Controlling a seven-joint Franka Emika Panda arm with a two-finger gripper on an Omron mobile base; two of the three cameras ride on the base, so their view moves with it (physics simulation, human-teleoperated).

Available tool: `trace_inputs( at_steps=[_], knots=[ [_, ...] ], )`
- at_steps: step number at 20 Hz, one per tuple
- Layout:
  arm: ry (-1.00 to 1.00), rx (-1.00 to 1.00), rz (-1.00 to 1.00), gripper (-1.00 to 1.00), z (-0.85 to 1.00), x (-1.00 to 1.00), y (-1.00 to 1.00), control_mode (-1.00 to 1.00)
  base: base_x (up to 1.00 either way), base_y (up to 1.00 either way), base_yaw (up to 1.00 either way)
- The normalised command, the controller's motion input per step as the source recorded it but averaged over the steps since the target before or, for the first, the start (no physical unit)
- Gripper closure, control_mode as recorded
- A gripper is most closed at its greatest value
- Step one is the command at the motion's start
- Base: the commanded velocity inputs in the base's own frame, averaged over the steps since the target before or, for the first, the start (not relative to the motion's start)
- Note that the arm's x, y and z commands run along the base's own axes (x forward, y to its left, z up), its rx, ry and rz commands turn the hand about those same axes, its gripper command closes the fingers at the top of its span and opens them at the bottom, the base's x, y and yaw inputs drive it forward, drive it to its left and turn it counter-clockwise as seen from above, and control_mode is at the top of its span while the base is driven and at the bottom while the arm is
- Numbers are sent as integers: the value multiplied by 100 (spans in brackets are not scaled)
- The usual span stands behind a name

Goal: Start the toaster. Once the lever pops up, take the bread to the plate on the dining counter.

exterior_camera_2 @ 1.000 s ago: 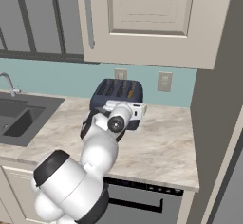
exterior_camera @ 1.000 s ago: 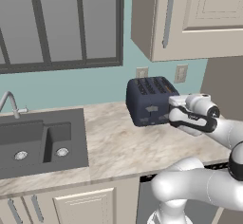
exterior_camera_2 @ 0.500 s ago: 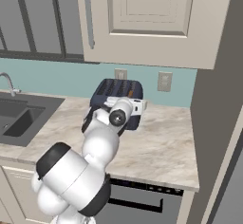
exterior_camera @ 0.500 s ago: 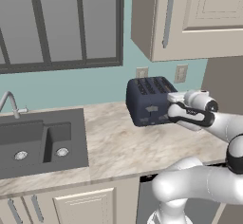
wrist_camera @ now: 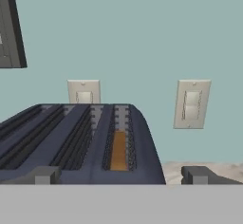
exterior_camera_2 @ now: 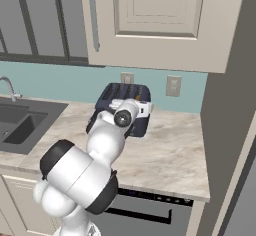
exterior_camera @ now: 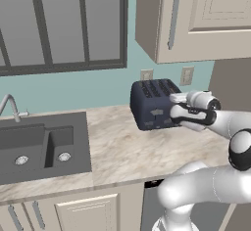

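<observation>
The toaster [exterior_camera: 153,103], at frame centre, is being approached by the wide-open, empty gripper [wrist_camera: 118,175]; starting it is the step in hand. The bread [wrist_camera: 118,150] is sitting in the rightmost slot. Next, the lever must be pressed down.

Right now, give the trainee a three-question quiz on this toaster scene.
1. True or false: the bread sits in a slot of the toaster.
2. The gripper is: A open, B shut on the bread, C shut on the lever?
3. What is set into the counter left of the toaster?

Key: 1 true. 2 A. 3 the dark sink.
</observation>
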Motion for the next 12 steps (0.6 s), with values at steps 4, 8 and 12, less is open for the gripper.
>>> trace_inputs(
  at_steps=[4,8,12],
  knots=[
    [0,0,0,-100,0,19,0,-100,0,0,0],
    [0,0,0,-100,0,21,0,-100,0,0,0],
    [0,0,0,-100,0,26,0,-100,0,0,0]
  ],
)
